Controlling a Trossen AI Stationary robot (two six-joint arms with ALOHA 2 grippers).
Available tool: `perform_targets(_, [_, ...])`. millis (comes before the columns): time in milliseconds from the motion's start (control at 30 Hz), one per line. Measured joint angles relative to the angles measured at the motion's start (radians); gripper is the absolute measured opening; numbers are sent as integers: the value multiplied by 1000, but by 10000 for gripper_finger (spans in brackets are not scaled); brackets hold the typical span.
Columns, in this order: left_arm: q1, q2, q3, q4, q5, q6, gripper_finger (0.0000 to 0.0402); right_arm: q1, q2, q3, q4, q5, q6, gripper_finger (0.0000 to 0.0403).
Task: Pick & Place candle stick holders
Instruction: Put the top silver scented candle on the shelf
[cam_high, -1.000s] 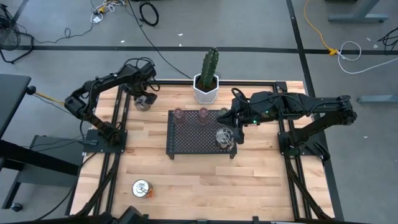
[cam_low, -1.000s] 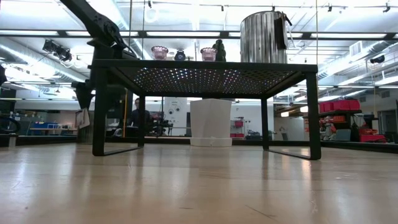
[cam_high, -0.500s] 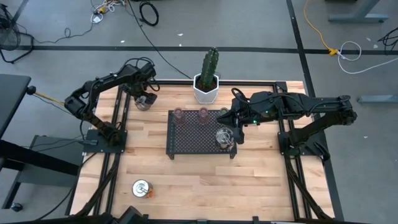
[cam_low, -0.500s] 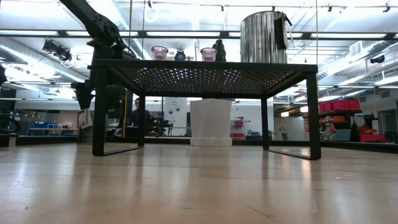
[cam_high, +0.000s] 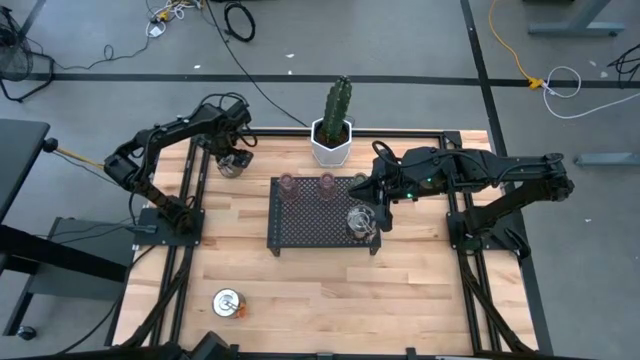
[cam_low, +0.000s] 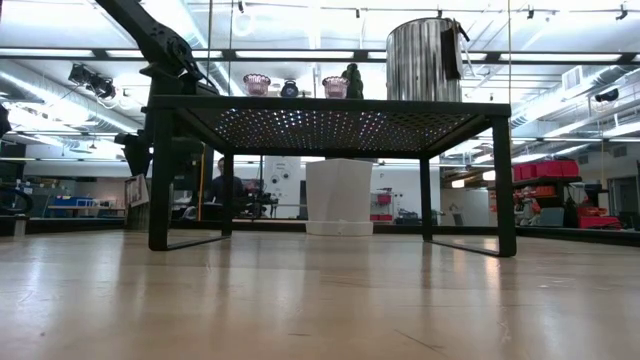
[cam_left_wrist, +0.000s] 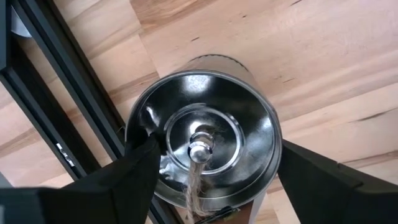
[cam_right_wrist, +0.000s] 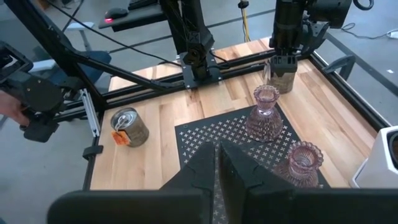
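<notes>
Left pincer (cam_left_wrist: 205, 171): at the counter's far left corner, fingers spread either side of a shiny silver metal holder (cam_left_wrist: 202, 146), not visibly gripping it.
Right pincer (cam_right_wrist: 217, 163): clenched, empty, above the black mesh tray (cam_high: 300, 215).
Tray: pinkish glass cups (cam_right_wrist: 263, 115) along its far edge; silver holder (cam_high: 360, 220) near its right end.
Counter's near left corner: another silver holder (cam_high: 229, 302).
</notes>
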Motion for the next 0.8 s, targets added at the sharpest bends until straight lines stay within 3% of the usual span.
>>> perform_targets(233, [0,0,24,-51,4,7,310,0,0,0,-1,0,14,23])
perform_targets(533, [0,0,184,-208,-47,8,311,0,0,0,-1,0,14,23])
perform_targets(800, [3,-1,224,-186,-78,69,312,0,0,0,-1,0,11,23])
